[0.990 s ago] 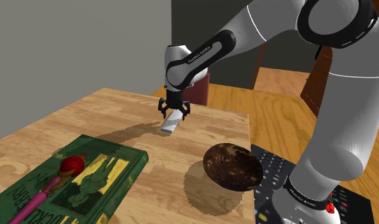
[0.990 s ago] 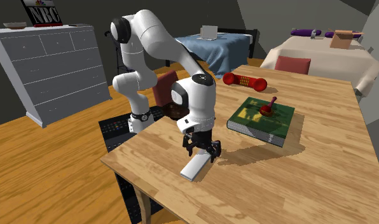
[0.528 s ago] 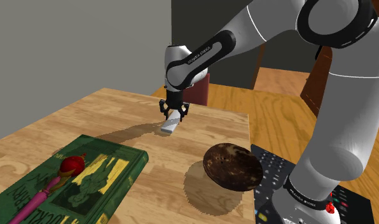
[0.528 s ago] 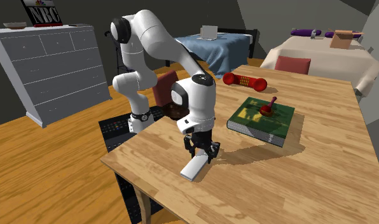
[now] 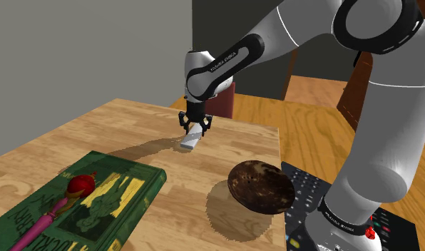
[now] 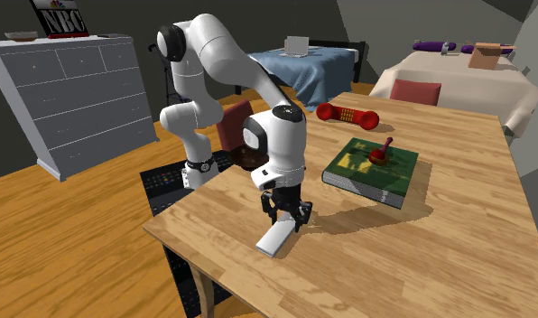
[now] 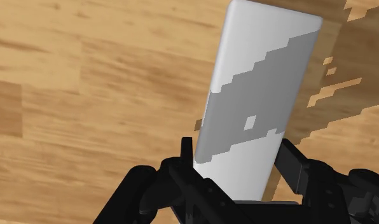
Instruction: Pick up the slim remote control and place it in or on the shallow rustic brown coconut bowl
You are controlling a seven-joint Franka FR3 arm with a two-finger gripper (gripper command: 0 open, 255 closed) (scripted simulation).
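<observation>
Since a second ago the gripper (image 7: 236, 156) has drawn its fingers (image 7: 186, 153) in from a wider spread, and over the last half second nothing has shifted. They now stand clamped on the remote (image 7: 261, 83), one against each long side, close to one end (the end nearer the hand). It lies flat on the wooden table (image 5: 125, 128), not yet lifted.

My worry is that hold. With most of the length sticking out beyond the fingers, a lift could let the far end sag or swing, and the smooth sides may slide out. The remote is a plain pale grey-white slab, slim, with rounded corners and no buttons drawn; a stepped shadow crosses it.

Farther off, toward the stand, sits the brown bowl (image 5: 261, 187), well apart from the remote and close to the table's edge. It looks shallow, so a long remote set down off-centre might tip over the rim. A green book (image 5: 97, 203) lies at the shoulder view's lower left.
</observation>
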